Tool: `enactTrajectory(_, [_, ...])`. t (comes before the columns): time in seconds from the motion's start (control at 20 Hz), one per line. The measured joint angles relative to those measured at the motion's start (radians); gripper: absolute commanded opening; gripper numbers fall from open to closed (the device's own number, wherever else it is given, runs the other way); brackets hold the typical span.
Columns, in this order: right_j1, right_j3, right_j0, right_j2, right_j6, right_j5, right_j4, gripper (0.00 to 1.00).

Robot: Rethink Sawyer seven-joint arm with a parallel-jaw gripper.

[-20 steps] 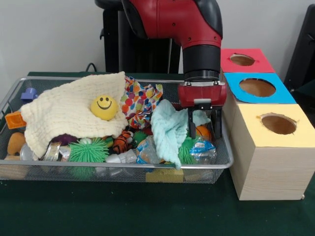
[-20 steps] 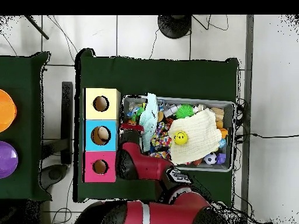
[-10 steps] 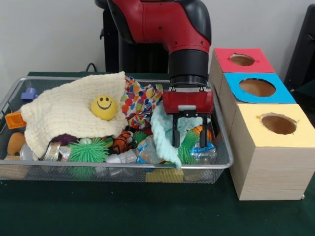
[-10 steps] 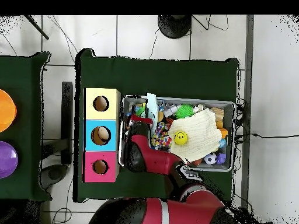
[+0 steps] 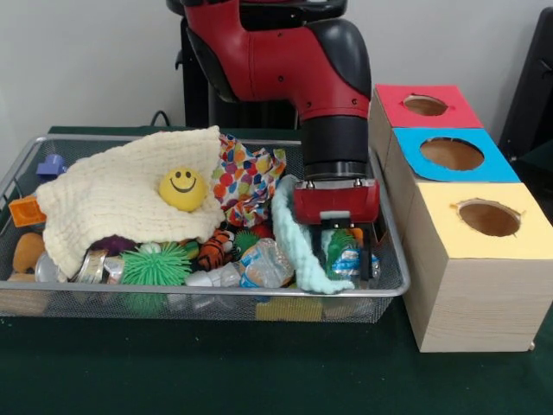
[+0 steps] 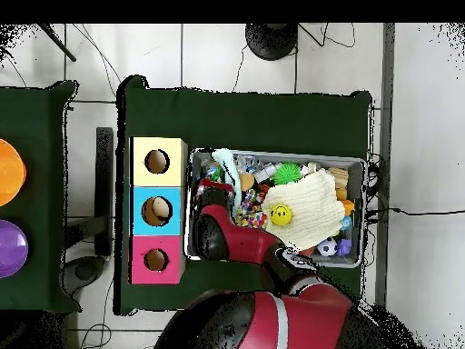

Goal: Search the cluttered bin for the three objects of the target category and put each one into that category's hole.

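Bin [image 5: 26,164]: wire-mesh tray on the green table, just beside the row of three boxes; the target category is not shown, so which toys count cannot be told.
Holes: yellow box [image 5: 473,259] nearest the bin's front corner, blue box [image 5: 453,154] in the middle with something pale inside in the overhead view, red box [image 5: 425,105] at the far end.
Gripper [image 5: 343,264]: lowered into the bin's corner next to the yellow box, fingers down among the clutter.
Jaws: parted, straddling a crinkly blue-and-white wrapped item [image 5: 346,259]; whether they press on it cannot be told.
Mint cloth [image 5: 298,246]: bunched into a ridge just beside the gripper, draping to the front rim; probably pushed aside to expose what lies beneath.
Cream cloth [image 5: 112,199]: spread over the bin's other half with a yellow smiley ball [image 5: 182,188] resting on top, likely hiding more toys.
Front rim: green spiky ball [image 5: 155,266], striped tiger toy [image 5: 212,249] and clear wrappers lie exposed.
Step, as judged: probing or picking in the corner closest to the holes.
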Motion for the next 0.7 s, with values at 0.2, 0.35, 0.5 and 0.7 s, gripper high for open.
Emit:
enactTrajectory(0.2, [0.007,-0.013,-0.036,0.052,0.000,0.059,-0.015,1.00])
enactTrajectory(0.35, [0.007,-0.020,-0.064,0.082,0.000,0.103,-0.020,1.00])
enactTrajectory(0.5, [0.008,-0.029,-0.093,0.111,0.000,0.154,-0.029,1.00])
enactTrajectory(0.7, [0.016,-0.056,-0.109,0.125,0.000,0.199,-0.065,0.00])
